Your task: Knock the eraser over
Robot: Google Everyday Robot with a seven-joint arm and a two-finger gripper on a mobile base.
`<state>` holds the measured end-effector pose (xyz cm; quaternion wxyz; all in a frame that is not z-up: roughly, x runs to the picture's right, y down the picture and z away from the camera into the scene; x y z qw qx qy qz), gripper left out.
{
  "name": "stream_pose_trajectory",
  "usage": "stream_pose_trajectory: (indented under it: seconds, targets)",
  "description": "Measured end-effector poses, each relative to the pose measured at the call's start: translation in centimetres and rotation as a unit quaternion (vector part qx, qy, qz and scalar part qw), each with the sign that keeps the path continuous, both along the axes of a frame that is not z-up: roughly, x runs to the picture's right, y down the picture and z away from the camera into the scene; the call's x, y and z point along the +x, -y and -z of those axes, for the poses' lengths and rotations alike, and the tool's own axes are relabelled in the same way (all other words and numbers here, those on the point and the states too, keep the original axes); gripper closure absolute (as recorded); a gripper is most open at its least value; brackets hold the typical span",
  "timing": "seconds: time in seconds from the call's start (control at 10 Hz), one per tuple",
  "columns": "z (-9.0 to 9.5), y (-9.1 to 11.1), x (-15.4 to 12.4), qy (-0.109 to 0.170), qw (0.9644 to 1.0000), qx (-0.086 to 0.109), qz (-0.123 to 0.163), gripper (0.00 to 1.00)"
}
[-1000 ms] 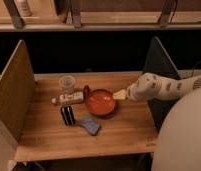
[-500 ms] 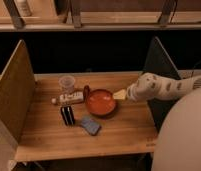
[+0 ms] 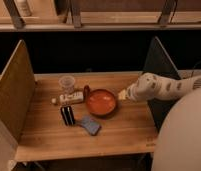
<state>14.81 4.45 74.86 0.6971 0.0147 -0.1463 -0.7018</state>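
The eraser (image 3: 67, 115) is a small near-black block with pale stripes, standing upright on the wooden table (image 3: 124, 132), left of centre. My gripper (image 3: 123, 94) is at the end of the white arm (image 3: 159, 86) coming in from the right, just right of the orange bowl (image 3: 100, 102). The gripper is well to the right of the eraser and apart from it, with the bowl between them.
A clear cup (image 3: 67, 83) stands behind the eraser. A white bottle with a label (image 3: 70, 98) lies on its side between cup and eraser. A flat blue-grey pad (image 3: 89, 125) lies right of the eraser. Side panels (image 3: 14, 90) wall the table left and right.
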Motion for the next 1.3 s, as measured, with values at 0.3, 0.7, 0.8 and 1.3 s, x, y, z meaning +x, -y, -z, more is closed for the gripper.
stream_pose_trajectory:
  seconds: [0.3,0.7,0.8,1.3]
  targets:
    - [0.0,-0.1,-0.1,0.001,1.0000,-0.001,0.001,0.95]
    - [-0.4,-4.7,-7.4,0.061,0.9926,-0.059,0.088,1.00]
    - [-0.5,-5.5,-8.6,0.070,0.9894,-0.071,0.105,1.00]
    - [-0.9,-7.8,-15.7,0.127,0.9664,-0.125,0.185,1.00]
